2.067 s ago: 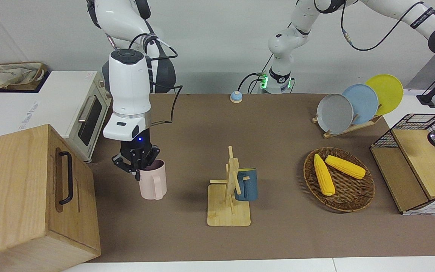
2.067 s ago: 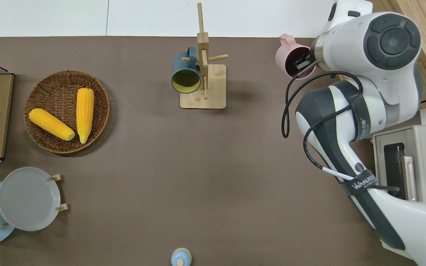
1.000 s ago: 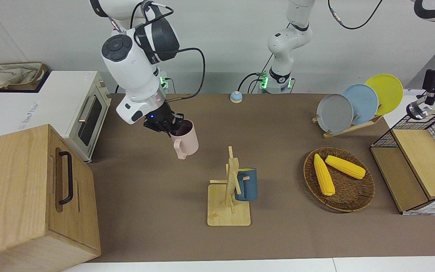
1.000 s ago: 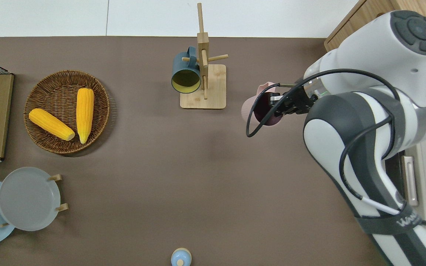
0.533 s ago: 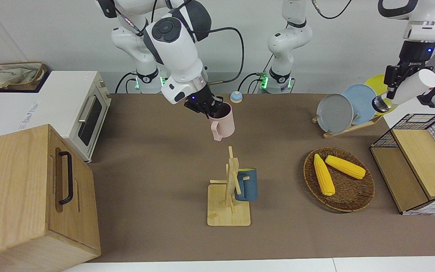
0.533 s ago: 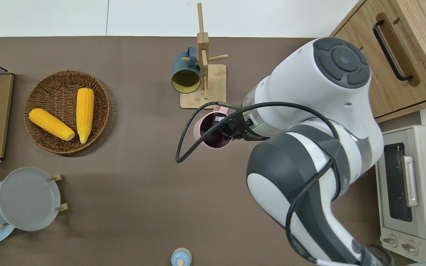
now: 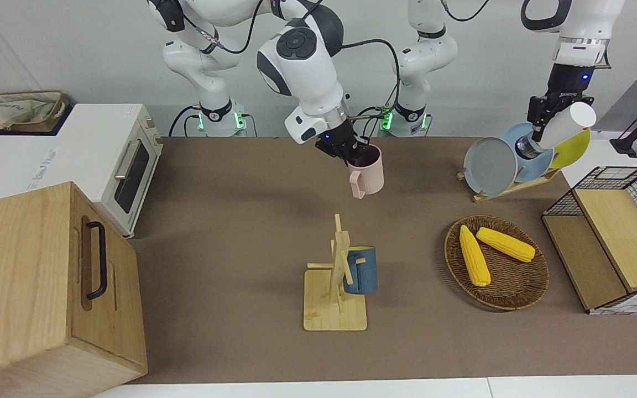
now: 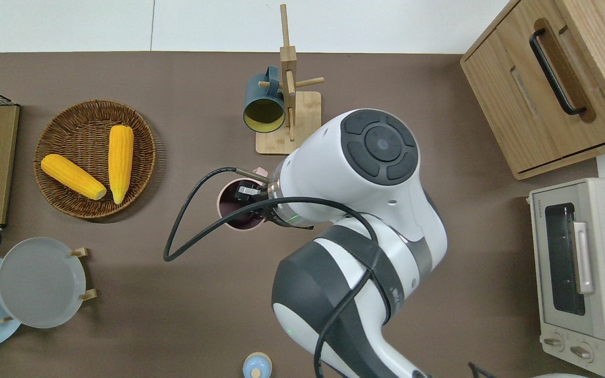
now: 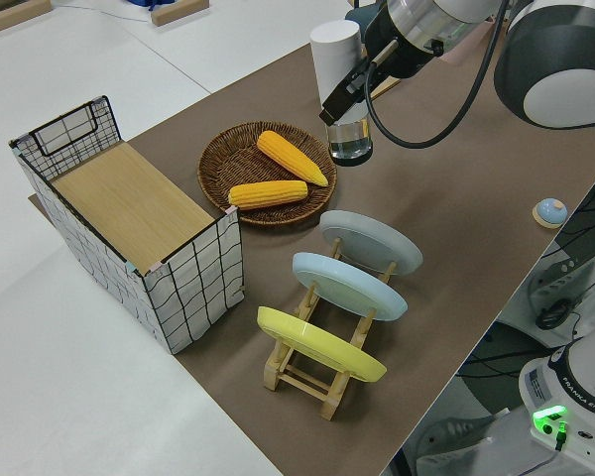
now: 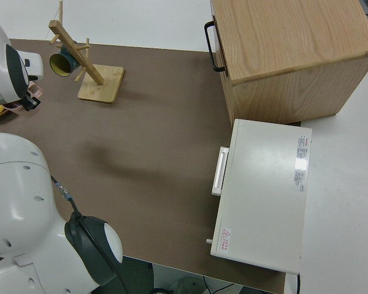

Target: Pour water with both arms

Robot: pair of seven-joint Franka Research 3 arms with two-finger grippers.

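over the table's middle, front view, the right gripper [image 7: 346, 150] clamps a pink mug [image 7: 366, 174] by its rim. overhead view: mug upright, aloft. left side view: the left gripper [image 9: 349, 81] clasps a tilted bottle [image 9: 343, 94]. judged next: bring them together, then tip the bottle.

The brown table [image 7: 230, 232] carries a wooden mug stand [image 7: 335, 309], a wicker basket [image 7: 517, 293], a plate rack [image 7: 512, 187], a toaster oven [image 7: 125, 166] and a wooden cabinet [image 7: 31, 282].

A pink mug [image 7: 367, 172] and a white bottle [image 7: 564, 125] hang over the brown desk [image 7: 230, 221]. The corn [image 7: 474, 255] is yellow; the hanging mug [image 7: 362, 270] is dark blue.
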